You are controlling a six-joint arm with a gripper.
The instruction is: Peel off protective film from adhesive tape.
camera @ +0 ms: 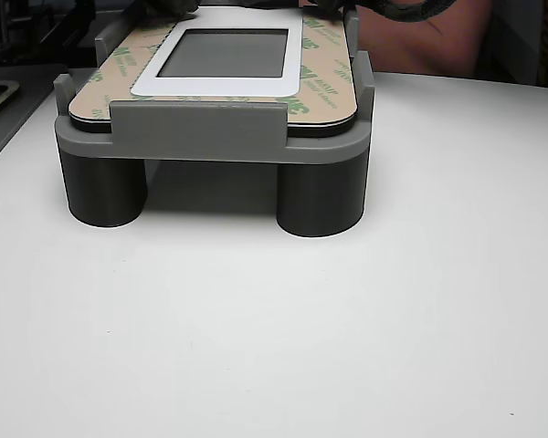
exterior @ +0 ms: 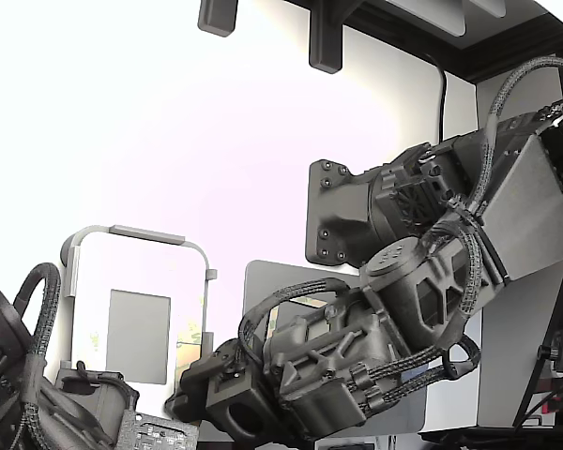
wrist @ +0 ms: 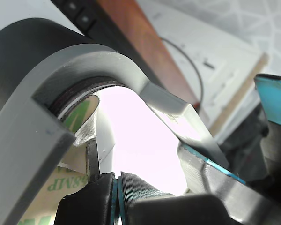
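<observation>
From the exterior view we note the black six-joint arm's gripper (exterior: 202, 375) low at the near corner of the grey raised fixture (exterior: 136, 234); its jaws are hidden behind the wrist body, so we cannot tell their gap from this view. The pale cream protective film with green printed marks (exterior: 190, 352) shows as a narrow strip just beside the gripper, long axis running up the fixture's side.

At the wrist view, the two dark fingertips (wrist: 91, 187) sit pressed together with only their teal pads showing between them. Film (wrist: 61, 185) lies immediately ahead.

Across the white desk (camera: 274, 347), the other view shows film (camera: 324, 73) bordering the panel; the gripper is barely visible at the fixture's far end.
</observation>
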